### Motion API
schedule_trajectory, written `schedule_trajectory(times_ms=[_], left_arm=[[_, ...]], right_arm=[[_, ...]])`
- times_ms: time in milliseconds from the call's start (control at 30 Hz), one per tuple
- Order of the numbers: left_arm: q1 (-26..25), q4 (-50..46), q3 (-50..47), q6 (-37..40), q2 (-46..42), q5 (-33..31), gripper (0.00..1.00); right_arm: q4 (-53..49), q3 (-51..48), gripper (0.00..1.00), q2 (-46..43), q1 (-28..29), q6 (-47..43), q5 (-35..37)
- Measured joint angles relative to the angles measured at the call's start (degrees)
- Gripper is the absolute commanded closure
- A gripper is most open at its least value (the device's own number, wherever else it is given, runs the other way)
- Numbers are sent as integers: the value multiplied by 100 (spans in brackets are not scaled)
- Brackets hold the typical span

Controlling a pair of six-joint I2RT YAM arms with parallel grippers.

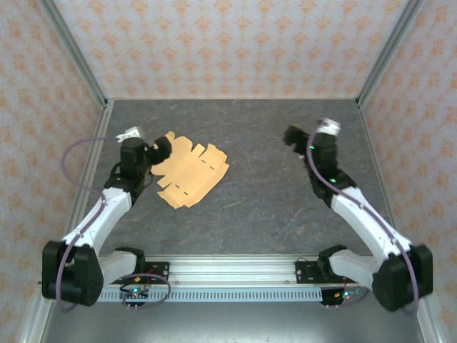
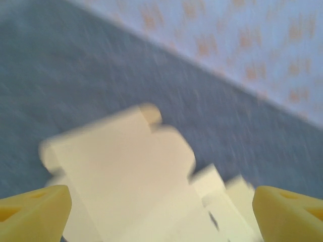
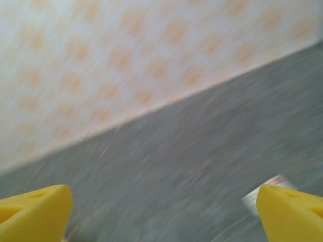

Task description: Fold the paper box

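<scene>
Aluminium rail (image 1: pixel 228 270) at the near edge carries both arm bases. Beyond it, on the left half of the dark grey counter (image 1: pixel 271 207), the paper box (image 1: pixel 193 171) lies flat as an unfolded die-cut sheet. Its long axis appears diagonal, near-left to far-right. Left tool (image 1: pixel 158 151) sits at the sheet's far-left corner, yellow fingers (image 2: pixel 35 212) spread wide; the wrist view is blurred and contact cannot be confirmed. Right tool (image 1: pixel 293 136) hangs well apart on the right, likewise spread. Patterned walls (image 1: pixel 228 43) enclose the far side.

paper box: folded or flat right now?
Spread, not folded: the paper box lies as a flat die-cut sheet, flaps and slits showing.
</scene>
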Motion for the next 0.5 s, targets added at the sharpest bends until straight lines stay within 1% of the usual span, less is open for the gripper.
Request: schedule_trajectory(times_ms=[67,100,167,233,300,367,433,500], left_arm=[[-260,-323,155,-92,468,522,14],[-289,-400,144,-186,614,769,14],[-129,-422,-44,-455,763,1241,14],[133,-452,-247,-658,772,1447,14],[306,-520,-291,-776,772,1421,14],[354,-505,-291,-874,748,1344,14],[385,-516,-308,-918,649,1182,14],[444,-525,-356,-916,437,876,14]], right_arm=[[-236,249,12,704,560,297,-627],[-319,282,13,964,754,435,-857],[-553,365,14,1600,1235,750,-1200],[-721,531,16,2140,1648,973,-1414],[-737,752,17,2608,1908,1189,-1639],[-791,1093,19,3045,1954,1231,-1751],[-960,1528,19,3401,1902,1023,-1709],[-1165,2105,20,3753,1803,660,-1663]])
